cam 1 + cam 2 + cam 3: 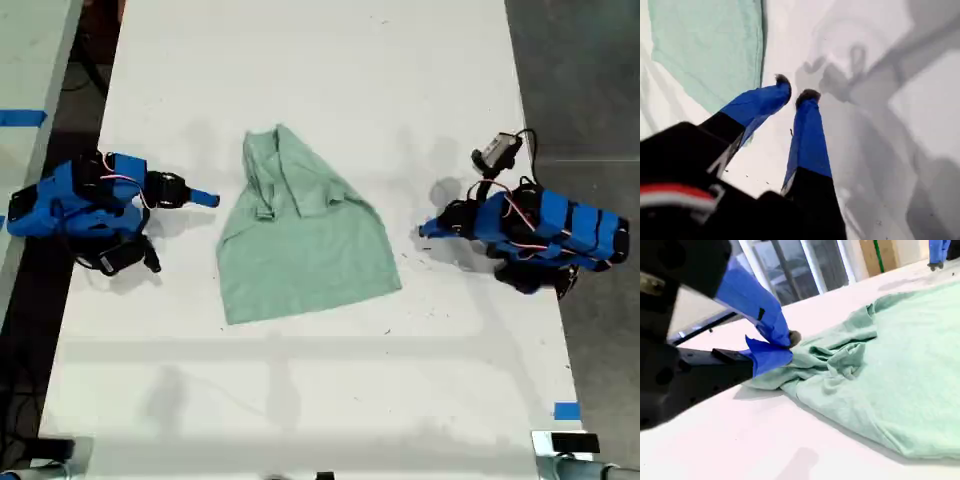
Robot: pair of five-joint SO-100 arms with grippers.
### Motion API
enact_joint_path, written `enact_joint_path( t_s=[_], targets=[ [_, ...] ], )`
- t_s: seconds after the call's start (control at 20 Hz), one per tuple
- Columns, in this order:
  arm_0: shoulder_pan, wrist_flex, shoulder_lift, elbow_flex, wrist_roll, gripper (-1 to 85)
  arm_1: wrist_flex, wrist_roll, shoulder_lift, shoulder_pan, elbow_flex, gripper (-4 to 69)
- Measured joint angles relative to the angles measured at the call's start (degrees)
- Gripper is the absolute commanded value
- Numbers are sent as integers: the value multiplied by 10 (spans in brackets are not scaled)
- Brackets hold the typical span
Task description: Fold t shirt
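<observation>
The pale mint-green t shirt (300,250) lies wrinkled on the white table, partly folded, with its narrow end toward the far side. My second gripper (210,199) rests at the exterior view's left, just short of the shirt's edge. In its wrist view the second gripper (787,345) is shut, right by the bunched sleeve of the shirt (890,365). My first gripper (428,230) sits at the exterior view's right, apart from the shirt. Its wrist view shows the first gripper (795,87) slightly open and empty, with the shirt's edge (705,45) beyond it.
The white table (320,60) extends around the shirt. A blue tape mark (566,411) sits near the table's front corner at the exterior view's right, and another blue tape strip (20,117) lies on a neighbouring surface at the left. Dark floor borders both sides.
</observation>
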Motion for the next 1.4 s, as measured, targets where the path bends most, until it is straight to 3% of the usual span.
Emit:
enact_joint_path(
  t_s=[0.1,0.25,0.35,0.6,0.75,1.0,1.15,1.25,1.4],
  targets=[
    [21,0,0,17,-28,10,1,29,0,-2,0,22],
    [46,1,0,19,-258,10,1,63,0,0,0,22],
    [48,1,0,19,-297,12,1,65,0,-1,0,8],
    [52,1,0,19,-308,9,4,63,0,-9,0,-7],
    [54,1,0,19,-308,8,35,50,5,-10,-23,-7],
    [53,1,0,20,-308,8,62,5,-236,-10,-265,4],
    [53,1,0,20,-308,8,70,-33,-499,-18,-459,252],
    [53,1,0,20,-308,9,64,-59,-663,-21,-553,269],
    [53,1,0,20,-308,10,-3,-69,-832,-39,-584,248]
  ],
)
